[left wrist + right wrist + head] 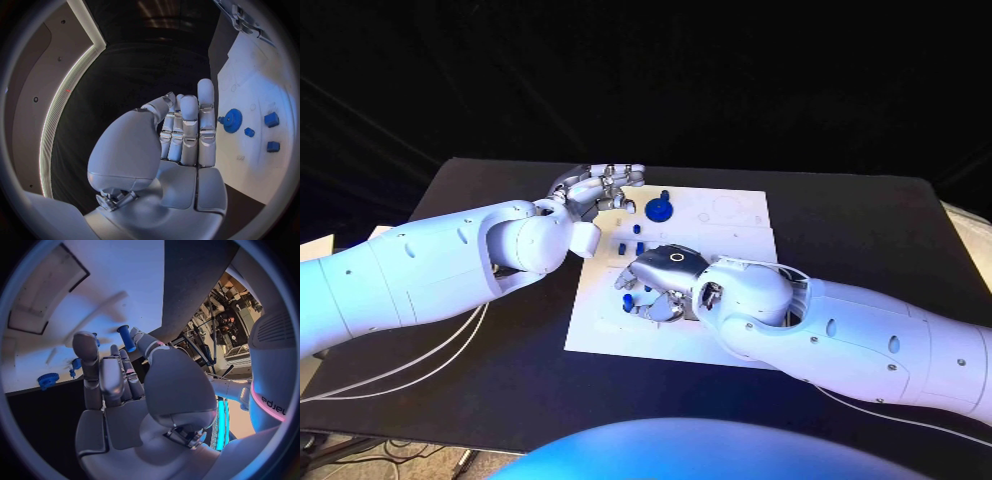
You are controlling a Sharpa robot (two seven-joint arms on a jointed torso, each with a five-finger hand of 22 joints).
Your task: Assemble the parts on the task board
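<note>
Right robot hand (122, 385) hovers empty near a small blue peg (126, 337) over the task board (733, 235).
Peg looks light, stiff, slick; no grip on it. Left robot hand (181, 135) hovers empty, fingers straight together, blue gear (658, 209) at its 3 o'clock.

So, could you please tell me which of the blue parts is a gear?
The round toothed one at the board's far end, just beside the left hand. The other blue parts nearby are small blocks or pegs.
</note>
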